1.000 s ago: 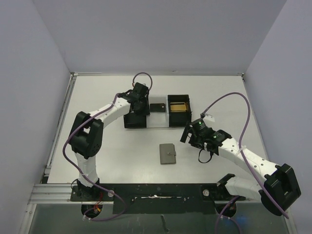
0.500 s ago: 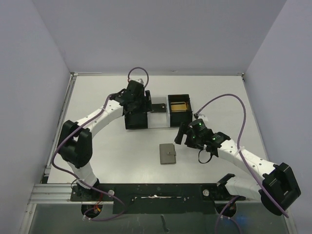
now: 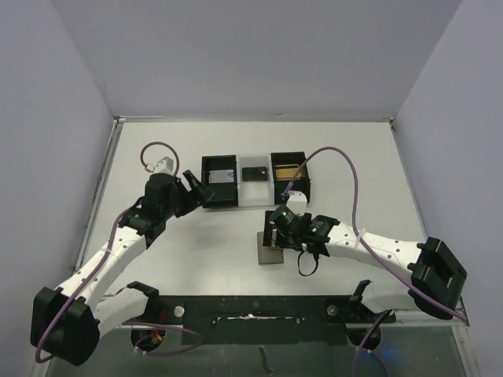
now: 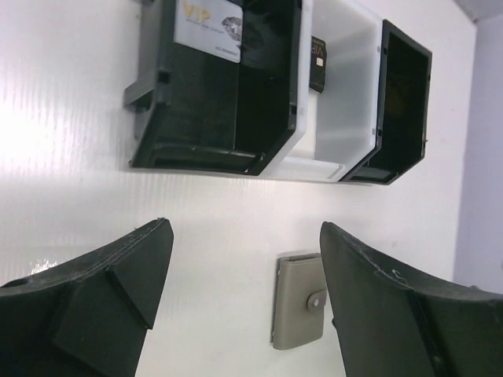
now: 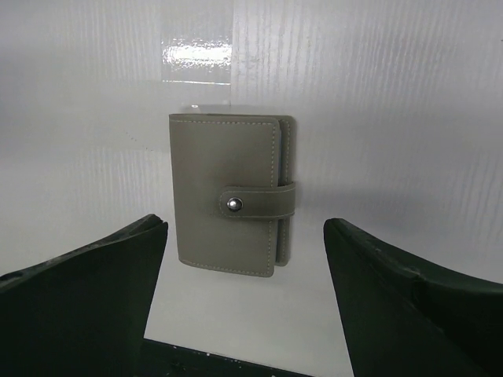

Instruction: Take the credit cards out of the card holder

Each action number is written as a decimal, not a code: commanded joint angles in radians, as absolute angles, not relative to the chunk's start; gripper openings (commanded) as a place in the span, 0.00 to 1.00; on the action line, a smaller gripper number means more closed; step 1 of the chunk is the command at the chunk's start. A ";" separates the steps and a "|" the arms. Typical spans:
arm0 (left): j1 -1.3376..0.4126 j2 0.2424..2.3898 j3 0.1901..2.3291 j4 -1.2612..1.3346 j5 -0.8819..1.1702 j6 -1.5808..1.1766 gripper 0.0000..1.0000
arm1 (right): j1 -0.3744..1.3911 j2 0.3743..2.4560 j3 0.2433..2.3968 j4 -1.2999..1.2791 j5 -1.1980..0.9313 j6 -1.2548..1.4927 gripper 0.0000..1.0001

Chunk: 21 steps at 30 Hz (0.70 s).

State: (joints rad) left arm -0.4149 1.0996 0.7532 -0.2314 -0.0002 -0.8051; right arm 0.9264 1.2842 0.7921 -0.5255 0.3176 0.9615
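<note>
Grey card holder (image 5: 228, 203) lies snapped shut, flat on the table (image 5: 393, 94) near the black tray (image 4: 208, 153), so I've got the right gripper (image 5: 245, 228) hanging over it, fingers (image 5: 94, 298) spread, probably to straddle the strap (image 5: 259, 202); left gripper (image 4: 245, 232) spread too, clear but still moving.

Left gripper (image 4: 244, 229) and right gripper (image 5: 245, 226) both gape wide — arms outstretched (right apparently pitched downward).

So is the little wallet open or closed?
Closed. The card holder lies folded flat, and its strap is snapped shut across the front.
</note>
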 commanded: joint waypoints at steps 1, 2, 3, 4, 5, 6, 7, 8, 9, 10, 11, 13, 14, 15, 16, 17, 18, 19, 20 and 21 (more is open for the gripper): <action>-0.344 0.986 0.640 -0.076 0.124 -0.936 0.75 | 0.978 1.320 0.853 -0.541 0.452 1.033 0.82; -0.342 0.975 0.619 -0.077 0.133 -0.932 0.75 | 0.984 1.341 0.863 -0.549 0.455 1.041 0.81; -0.342 0.965 0.607 -0.074 0.146 -0.927 0.74 | 0.990 1.357 0.877 -0.564 0.463 1.052 0.80; -0.342 0.958 0.594 -0.065 0.167 -0.927 0.73 | 0.999 1.373 0.893 -0.593 0.482 1.084 0.80; -0.343 0.952 0.581 -0.051 0.192 -0.935 0.72 | 1.015 1.387 0.911 -0.631 0.514 1.124 0.79; -0.346 0.948 0.568 -0.039 0.214 -0.946 0.71 | 1.027 1.397 0.921 -0.658 0.537 1.144 0.78; -0.349 0.942 0.556 -0.025 0.235 -0.962 0.70 | 1.037 1.405 0.926 -0.658 0.549 1.146 0.77; -0.357 0.937 0.544 -0.021 0.239 -0.971 0.69 | 1.042 1.414 0.929 -0.653 0.547 1.143 0.76; -0.367 0.935 0.534 -0.020 0.237 -0.976 0.69 | 1.043 1.422 0.931 -0.645 0.535 1.133 0.75; -0.377 0.931 0.525 -0.021 0.232 -0.978 0.68 | 1.043 1.431 0.934 -0.636 0.524 1.123 0.74; -0.388 0.929 0.518 -0.021 0.226 -0.979 0.68 | 1.043 1.445 0.939 -0.631 0.511 1.119 0.72; -0.411 0.932 0.509 -0.026 0.212 -0.979 0.67 | 1.044 1.463 0.944 -0.626 0.495 1.117 0.68; -0.424 0.937 0.509 -0.033 0.203 -0.975 0.67 | 1.047 1.469 0.947 -0.627 0.493 1.124 0.67; -0.436 0.943 0.514 -0.041 0.193 -0.970 0.67 | 1.049 1.472 0.944 -0.625 0.495 1.129 0.66; -0.452 0.948 0.519 -0.048 0.184 -0.967 0.67 | 1.052 1.473 0.939 -0.619 0.495 1.131 0.66; -0.464 0.954 0.523 -0.053 0.175 -0.966 0.67 | 1.051 1.472 0.932 -0.608 0.491 1.127 0.66; -0.477 0.959 0.526 -0.054 0.169 -0.962 0.66 | 1.051 1.472 0.926 -0.599 0.487 1.119 0.65; -0.489 0.965 0.532 -0.056 0.162 -0.959 0.67 | 1.052 1.474 0.924 -0.594 0.487 1.117 0.65; -0.501 0.973 0.539 -0.058 0.161 -0.949 0.66 | 1.051 1.479 0.924 -0.590 0.488 1.112 0.64; -0.512 0.982 0.547 -0.062 0.159 -0.939 0.66 | 1.051 1.481 0.925 -0.580 0.487 1.106 0.63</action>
State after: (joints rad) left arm -0.4755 0.9604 0.5014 -0.1017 0.1822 -0.9646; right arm 1.0424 1.4811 0.9092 -0.6292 0.4595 1.1049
